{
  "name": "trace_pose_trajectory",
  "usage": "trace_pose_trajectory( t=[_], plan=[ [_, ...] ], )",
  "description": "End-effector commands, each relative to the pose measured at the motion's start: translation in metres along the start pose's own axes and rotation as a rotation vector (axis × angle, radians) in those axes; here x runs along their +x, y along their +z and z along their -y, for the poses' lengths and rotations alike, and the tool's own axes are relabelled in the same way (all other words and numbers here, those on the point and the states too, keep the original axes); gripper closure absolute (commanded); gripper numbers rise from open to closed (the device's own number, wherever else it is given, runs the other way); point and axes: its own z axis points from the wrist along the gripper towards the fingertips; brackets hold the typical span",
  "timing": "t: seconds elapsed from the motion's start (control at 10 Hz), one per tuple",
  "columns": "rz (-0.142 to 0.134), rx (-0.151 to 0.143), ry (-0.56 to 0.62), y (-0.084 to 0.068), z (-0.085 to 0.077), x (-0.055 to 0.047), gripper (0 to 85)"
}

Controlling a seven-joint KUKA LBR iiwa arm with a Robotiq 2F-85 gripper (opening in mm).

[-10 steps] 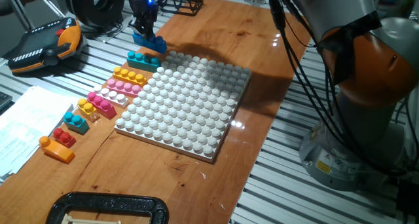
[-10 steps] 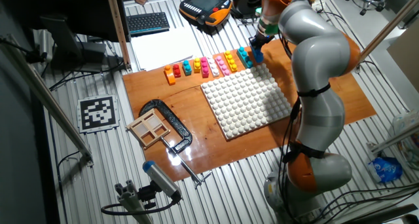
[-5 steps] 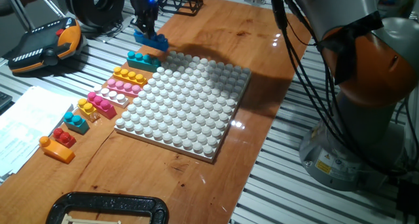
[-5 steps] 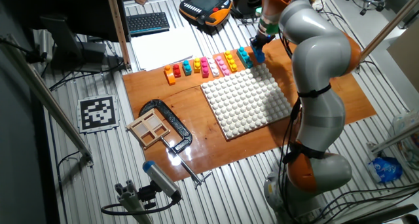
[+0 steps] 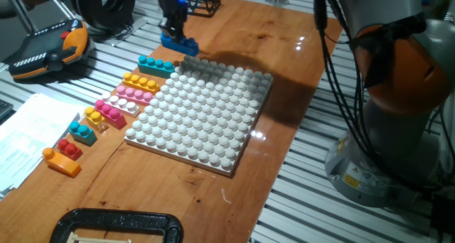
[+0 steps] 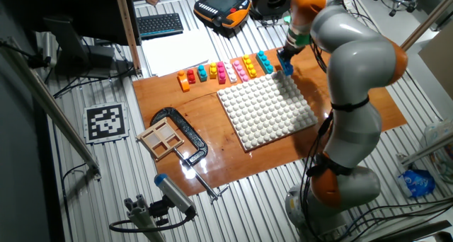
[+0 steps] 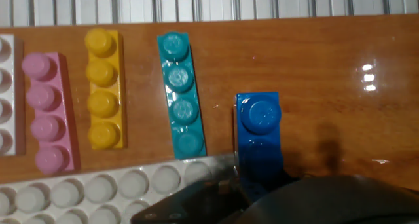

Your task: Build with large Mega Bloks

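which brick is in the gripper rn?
The blue brick, held by the gripper off the wooden board near the baseplate's far corner. The teal brick, yellow and pink ones lie in the row, untouched.

One fixed view is looking low across the tabletop [image 5: 234,30]; the other is looking down from high; hand view is sitting close, sharing the brick row [image 7: 105,93].

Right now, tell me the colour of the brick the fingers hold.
Blue brick, clearest in the hand view.

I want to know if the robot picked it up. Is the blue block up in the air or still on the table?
Up in the air. The blue block is pinched in the gripper, raised beside the white baseplate corner.
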Motion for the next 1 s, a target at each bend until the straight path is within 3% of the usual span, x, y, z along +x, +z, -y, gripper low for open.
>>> trace_pose_trajectory(
  t=[0.0,0.3,0.4,0.9],
  plan=[
    [0.005,-0.006,-0.001,0.002,0.001,0.007,85.0],
    [0.021,-0.019,-0.022,0.015,0.010,0.015,85.0],
    [0.011,-0.030,-0.034,0.018,0.014,0.014,85.0],
    [0.008,-0.033,-0.023,0.019,0.016,0.013,85.0]
  ],
)
